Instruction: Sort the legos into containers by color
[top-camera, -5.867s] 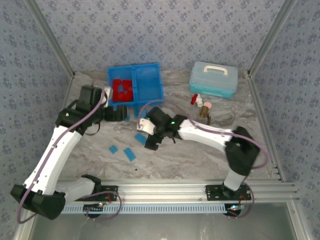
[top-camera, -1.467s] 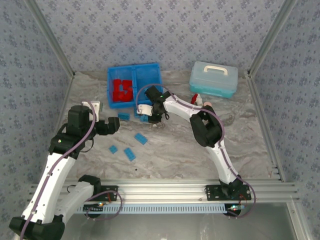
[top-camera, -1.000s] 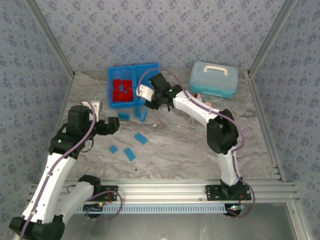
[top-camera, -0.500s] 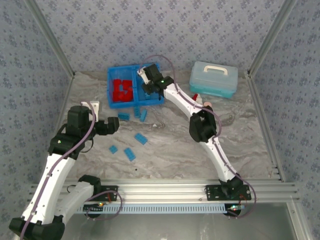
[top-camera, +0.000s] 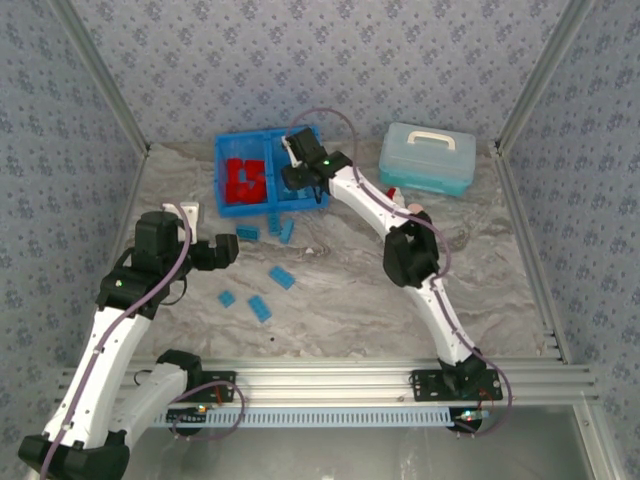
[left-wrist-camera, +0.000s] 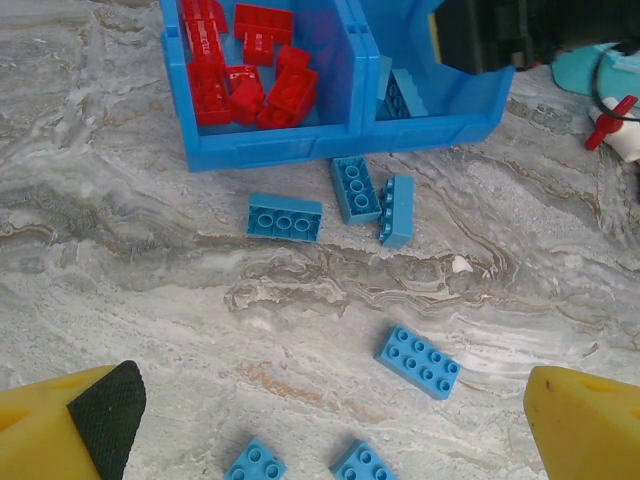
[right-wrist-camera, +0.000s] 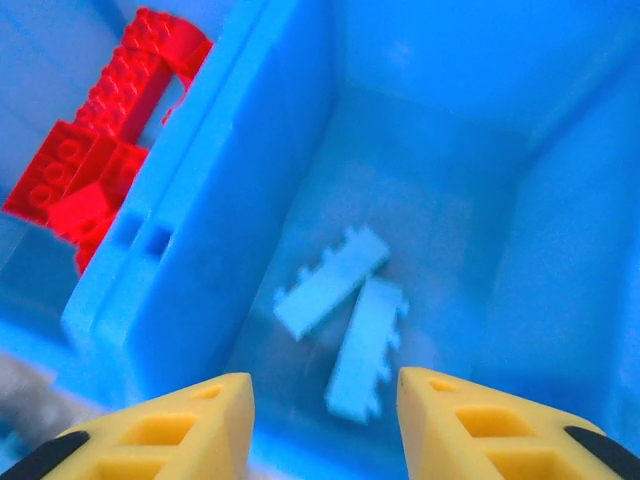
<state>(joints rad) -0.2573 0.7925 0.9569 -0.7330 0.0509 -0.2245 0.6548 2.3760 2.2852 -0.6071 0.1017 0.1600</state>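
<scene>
So the right gripper (right-wrist-camera: 325, 425) is hanging over the right compartment of the bright blue plastic tray (right-wrist-camera: 200, 230), with its fingers sitting apart and gripping nothing. Two light blue plastic bricks (right-wrist-camera: 330, 280) are lying on that compartment's floor, and the red plastic bricks (right-wrist-camera: 90, 170) are sitting heaped in the left one. The left gripper (left-wrist-camera: 330, 425) is hovering wide open and empty over the grey marbled table (left-wrist-camera: 150, 300). Six more blue bricks (left-wrist-camera: 285, 217) are lying loose there, three of them just in front of the tray.
</scene>
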